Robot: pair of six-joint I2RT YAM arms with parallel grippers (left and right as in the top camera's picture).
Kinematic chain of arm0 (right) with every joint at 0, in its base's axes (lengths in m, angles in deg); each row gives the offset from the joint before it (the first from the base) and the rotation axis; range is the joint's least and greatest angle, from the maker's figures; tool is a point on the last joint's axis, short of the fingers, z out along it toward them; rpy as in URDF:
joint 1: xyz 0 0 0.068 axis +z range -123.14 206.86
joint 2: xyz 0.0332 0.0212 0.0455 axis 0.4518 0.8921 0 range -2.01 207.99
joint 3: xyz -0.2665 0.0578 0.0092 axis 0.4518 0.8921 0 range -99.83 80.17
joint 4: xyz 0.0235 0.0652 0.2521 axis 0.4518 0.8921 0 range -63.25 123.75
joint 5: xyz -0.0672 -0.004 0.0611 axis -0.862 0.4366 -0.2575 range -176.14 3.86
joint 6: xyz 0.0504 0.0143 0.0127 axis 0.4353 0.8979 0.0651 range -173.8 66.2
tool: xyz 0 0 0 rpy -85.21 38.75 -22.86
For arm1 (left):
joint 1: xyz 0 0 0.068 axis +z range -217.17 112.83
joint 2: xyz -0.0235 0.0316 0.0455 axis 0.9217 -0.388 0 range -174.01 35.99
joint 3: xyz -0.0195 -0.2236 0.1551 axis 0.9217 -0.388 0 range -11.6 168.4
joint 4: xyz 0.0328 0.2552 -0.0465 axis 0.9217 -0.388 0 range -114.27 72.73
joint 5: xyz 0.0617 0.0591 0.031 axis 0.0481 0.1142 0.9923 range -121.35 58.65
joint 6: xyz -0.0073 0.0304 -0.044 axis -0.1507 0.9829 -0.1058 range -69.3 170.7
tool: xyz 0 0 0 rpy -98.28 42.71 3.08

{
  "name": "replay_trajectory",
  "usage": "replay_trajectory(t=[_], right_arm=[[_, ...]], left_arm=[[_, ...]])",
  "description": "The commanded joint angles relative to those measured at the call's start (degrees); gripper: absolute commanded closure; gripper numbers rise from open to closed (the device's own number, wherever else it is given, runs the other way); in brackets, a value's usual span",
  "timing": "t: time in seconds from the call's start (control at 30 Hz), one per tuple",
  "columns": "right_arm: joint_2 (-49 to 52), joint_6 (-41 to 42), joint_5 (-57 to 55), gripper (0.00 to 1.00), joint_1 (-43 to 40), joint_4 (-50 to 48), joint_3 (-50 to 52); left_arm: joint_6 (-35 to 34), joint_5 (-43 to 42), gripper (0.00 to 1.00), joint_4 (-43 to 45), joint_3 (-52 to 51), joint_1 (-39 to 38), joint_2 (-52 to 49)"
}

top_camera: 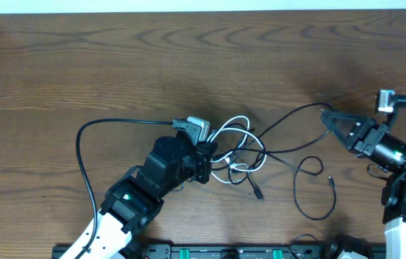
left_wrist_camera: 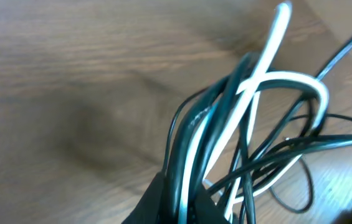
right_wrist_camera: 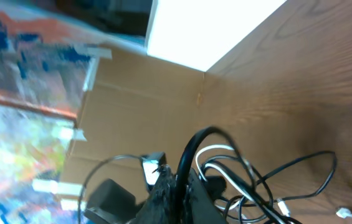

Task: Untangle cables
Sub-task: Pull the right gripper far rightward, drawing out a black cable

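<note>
1 wooden table (top_camera: 188, 50) holds 1 tangle of cables (top_camera: 242, 155). 1 white cable (top_camera: 239, 119) runs through it. The black cables (top_camera: 79, 144) number at least 3, judged by strands leaving the knot; the exact count cannot be told where they cross. 2 small plug ends (top_camera: 259, 193) lie loose. 1 pale grey camera block (top_camera: 197, 128) shows on the left gripper. 2 robot arms: left arm (top_camera: 127, 205), right arm (top_camera: 404, 194). 2 grippers: left gripper (top_camera: 205, 160), right gripper (top_camera: 328, 116).
</note>
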Motion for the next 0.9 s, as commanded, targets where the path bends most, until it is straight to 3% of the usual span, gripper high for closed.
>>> replay_trajectory(t=[0.0, 0.4, 0.43, 0.57, 0.6, 0.7, 0.87], right_arm=[[-0.61, 4.00, 1.75, 0.99, -4.26, -0.68, -0.42], [-0.61, 8.90, 2.25, 0.99, -10.67, -0.63, -0.42], [-0.61, 8.76, 2.62, 0.96, -10.64, -0.63, -0.42], [-0.61, 5.53, 4.35, 0.61, -10.64, -0.63, -0.42], [-0.61, 4.26, 5.05, 0.43, -10.64, -0.63, -0.42], [-0.61, 2.58, 6.27, 0.19, -10.64, -0.61, -0.42], [-0.61, 0.42, 8.09, 0.08, -10.60, -0.61, -0.42]], left_arm=[[0.76, 3.26, 0.92, -1.84, 0.87, 0.31, 0.33], [0.76, 3.45, 0.92, -2.12, 0.87, 0.31, 0.33], [0.74, 3.43, 0.92, -2.03, 0.87, 0.31, 0.33], [0.74, 3.17, 0.92, -0.61, 0.87, 0.31, 0.37], [0.72, 2.25, 0.93, 0.55, 0.87, 0.31, 0.44], [0.72, -1.25, 0.92, 4.26, 0.87, 0.31, 0.42], [0.70, -6.34, 0.92, 11.19, 0.87, 0.31, 0.42]])
